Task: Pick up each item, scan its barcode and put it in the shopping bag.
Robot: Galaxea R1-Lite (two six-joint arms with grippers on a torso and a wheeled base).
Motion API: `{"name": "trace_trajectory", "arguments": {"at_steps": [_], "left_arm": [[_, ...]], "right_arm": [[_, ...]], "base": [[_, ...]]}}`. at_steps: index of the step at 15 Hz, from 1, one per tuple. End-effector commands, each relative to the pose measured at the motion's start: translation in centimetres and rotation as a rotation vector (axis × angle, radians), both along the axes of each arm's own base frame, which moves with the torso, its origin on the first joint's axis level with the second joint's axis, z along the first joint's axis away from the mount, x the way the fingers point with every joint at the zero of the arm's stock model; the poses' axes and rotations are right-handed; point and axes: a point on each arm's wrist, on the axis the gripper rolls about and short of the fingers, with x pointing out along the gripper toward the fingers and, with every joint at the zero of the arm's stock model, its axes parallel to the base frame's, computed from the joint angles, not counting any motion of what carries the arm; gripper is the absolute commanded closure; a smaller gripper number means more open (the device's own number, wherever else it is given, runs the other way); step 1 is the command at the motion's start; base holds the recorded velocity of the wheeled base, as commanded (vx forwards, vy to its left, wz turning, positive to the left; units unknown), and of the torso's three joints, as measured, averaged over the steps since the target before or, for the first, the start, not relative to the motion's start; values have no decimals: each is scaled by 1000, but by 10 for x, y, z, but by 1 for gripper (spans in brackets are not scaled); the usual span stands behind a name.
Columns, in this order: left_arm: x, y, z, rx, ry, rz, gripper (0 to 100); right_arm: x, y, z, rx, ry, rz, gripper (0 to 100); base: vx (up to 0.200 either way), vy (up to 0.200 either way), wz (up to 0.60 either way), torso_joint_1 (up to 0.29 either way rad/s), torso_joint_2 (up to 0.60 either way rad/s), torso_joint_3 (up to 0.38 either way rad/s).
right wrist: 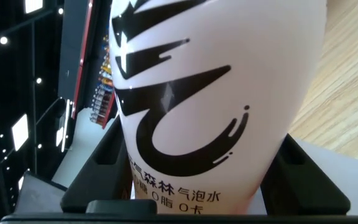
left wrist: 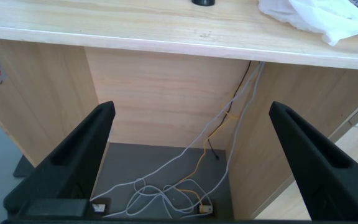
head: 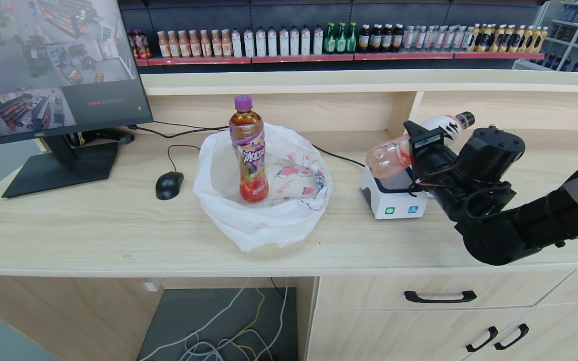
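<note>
My right gripper (head: 422, 145) is shut on a pink bottle with a white label (head: 409, 145), held on its side just above the white scanner (head: 394, 198) at the counter's right. Close up, the bottle's white label (right wrist: 210, 106) sits between the black fingers (right wrist: 98, 168). A white shopping bag (head: 264, 188) lies open at the counter's middle, with a tall tea bottle with a purple cap (head: 248, 150) standing upright in it. My left gripper (left wrist: 191, 162) hangs open below the counter's edge, above the cables on the floor.
A monitor (head: 43, 65) on its stand fills the counter's left, with a black mouse (head: 168, 184) beside the bag. A raised wooden ledge (head: 369, 80) runs behind the counter. Drawers (head: 439, 297) sit below at the right. Loose cables (left wrist: 179, 186) lie under the counter.
</note>
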Motion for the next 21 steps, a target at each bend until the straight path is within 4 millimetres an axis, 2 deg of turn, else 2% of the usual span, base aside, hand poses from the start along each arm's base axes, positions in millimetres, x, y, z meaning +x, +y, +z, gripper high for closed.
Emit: {"name": "trace_trajectory", "arguments": {"at_steps": [1,7,14,21], "left_arm": [[0,0,0,-1,0,0,0],[0,0,0,-1,0,0,0],[0,0,0,-1,0,2,0],[0,0,0,-1,0,2,0]], "right_arm": [[0,0,0,0,-1,-2,100],[-3,-3,-1,14,5,-20,100],[-10,-6,16,22,-35,-24,100],[-33,-12,34,-100,-70,-79,100]], "base": [[0,0,0,0,0,0],[0,0,0,0,0,0],[0,0,0,0,0,0],[0,0,0,0,0,0]]}}
